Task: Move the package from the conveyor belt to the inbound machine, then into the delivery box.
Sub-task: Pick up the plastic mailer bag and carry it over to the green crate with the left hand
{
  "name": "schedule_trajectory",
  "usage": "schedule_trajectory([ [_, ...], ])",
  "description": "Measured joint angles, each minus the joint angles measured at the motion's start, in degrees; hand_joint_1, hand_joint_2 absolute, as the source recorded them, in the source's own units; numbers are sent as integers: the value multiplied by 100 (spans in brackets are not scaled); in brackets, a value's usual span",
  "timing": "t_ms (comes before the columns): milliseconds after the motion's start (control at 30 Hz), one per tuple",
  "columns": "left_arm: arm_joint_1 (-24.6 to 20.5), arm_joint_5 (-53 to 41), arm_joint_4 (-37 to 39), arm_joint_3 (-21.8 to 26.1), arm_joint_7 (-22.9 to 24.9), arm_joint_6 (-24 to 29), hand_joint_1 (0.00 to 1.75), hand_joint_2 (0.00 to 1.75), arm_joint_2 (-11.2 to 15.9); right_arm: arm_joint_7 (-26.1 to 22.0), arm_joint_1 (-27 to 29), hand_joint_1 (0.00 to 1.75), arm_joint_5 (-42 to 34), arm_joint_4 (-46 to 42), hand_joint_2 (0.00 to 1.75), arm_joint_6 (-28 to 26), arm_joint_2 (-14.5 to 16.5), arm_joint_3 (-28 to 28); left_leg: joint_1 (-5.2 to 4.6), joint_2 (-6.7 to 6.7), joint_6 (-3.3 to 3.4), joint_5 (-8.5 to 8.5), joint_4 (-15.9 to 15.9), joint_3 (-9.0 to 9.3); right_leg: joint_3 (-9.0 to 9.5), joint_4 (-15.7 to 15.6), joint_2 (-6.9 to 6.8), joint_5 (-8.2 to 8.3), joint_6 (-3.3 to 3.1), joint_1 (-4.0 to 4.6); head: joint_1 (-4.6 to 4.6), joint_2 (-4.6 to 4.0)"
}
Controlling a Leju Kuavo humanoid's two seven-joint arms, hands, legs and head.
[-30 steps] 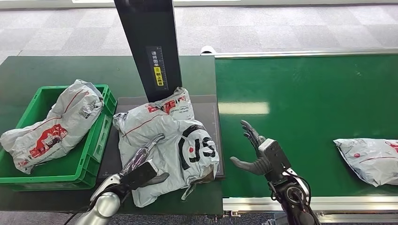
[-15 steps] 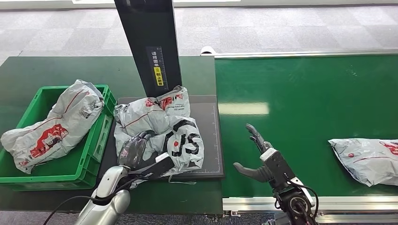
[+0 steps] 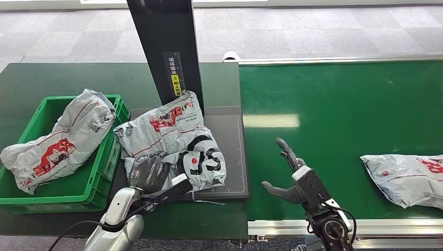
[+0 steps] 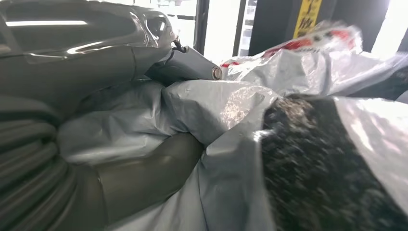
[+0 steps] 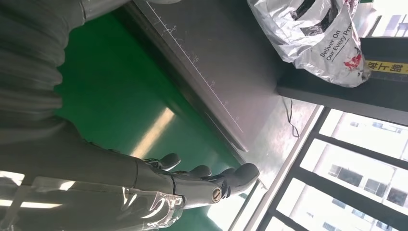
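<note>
Fingers of the left hand grip the package on the machine plate, beside the green box. Right hand hovers spread over the belt. Left wrist view shows crumpled plastic against the thumb.

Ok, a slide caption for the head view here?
Left hand grips the grey package on the inbound machine's platform; right hand open over the conveyor belt.

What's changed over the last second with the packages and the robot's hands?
The left hand closed on the package on the scanner plate and dragged it toward the green crate. The belt package drifted left. The right hand drew back slightly, open. The crate's package stayed put.
</note>
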Motion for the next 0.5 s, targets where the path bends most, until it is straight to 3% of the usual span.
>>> schedule_trajectory([
  [267,193,1236,-638,19,-1571,1683,175,175,-53,-4,166,0,-55,-208,175,-17,-1,-68,0,0,0,0,0,-5,-4,0,0,0,0,0,0,0],
  [500,506,1094,-1908,710,-3080,1946,175,175,-520,-21,240,0,-186,-286,175,-116,-28,-82,0,2,0,-1,0,-5,-4,0,1,0,0,0,0,0],
])
